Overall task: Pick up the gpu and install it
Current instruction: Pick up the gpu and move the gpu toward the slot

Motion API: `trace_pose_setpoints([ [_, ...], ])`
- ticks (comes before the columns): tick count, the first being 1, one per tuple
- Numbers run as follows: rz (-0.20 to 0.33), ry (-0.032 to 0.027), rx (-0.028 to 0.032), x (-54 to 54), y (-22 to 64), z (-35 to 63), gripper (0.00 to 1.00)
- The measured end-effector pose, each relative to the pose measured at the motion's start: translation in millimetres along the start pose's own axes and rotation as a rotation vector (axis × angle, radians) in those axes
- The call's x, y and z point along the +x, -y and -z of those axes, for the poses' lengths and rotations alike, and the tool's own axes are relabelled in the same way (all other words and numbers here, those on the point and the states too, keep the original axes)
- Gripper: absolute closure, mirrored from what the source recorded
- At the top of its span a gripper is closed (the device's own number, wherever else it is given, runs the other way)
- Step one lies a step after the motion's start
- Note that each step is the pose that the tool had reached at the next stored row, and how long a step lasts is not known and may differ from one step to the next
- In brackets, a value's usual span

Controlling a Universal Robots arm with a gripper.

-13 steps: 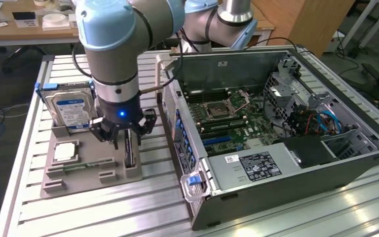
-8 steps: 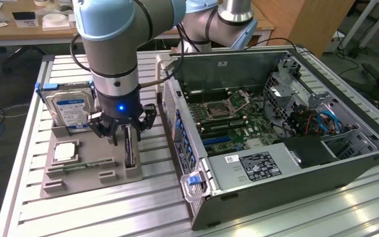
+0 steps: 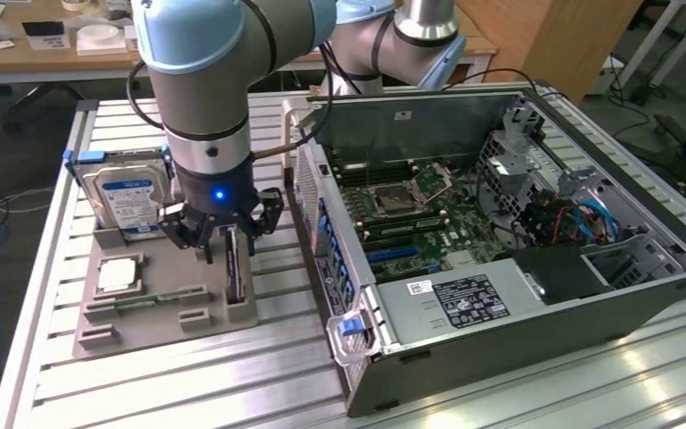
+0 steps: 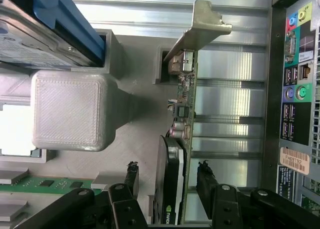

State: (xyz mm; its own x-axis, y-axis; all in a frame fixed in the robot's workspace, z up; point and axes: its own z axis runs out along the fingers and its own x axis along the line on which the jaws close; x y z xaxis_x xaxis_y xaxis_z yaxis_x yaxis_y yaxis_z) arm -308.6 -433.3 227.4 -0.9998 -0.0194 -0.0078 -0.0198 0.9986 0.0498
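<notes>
The end effector [image 3: 233, 243] is hanging released, its fingers [image 4: 131, 175] standing either side of the gpu [image 3: 235, 268], apparently not touching it. The gpu is standing on edge in a gray holder [image 3: 140, 322], just beside the computer case [image 3: 498, 223], at its port side. If the pads are closing off-centre, the card is likely tilting, or its bracket [image 4: 205, 19] jamming in the holder's slot. The counter [image 3: 200, 393] carrying the case is showing slatted bare metal. Beyond the case, desks [image 3: 33, 54] and a wooden cabinet [image 3: 557, 36] are crowding the room.
</notes>
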Motion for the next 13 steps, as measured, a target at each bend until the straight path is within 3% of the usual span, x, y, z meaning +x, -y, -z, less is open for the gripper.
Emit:
trace_pose_setpoints([
  [13, 0.0, -0.0001, 0.0001, 0.0, 0.0, -0.1, 0.41],
])
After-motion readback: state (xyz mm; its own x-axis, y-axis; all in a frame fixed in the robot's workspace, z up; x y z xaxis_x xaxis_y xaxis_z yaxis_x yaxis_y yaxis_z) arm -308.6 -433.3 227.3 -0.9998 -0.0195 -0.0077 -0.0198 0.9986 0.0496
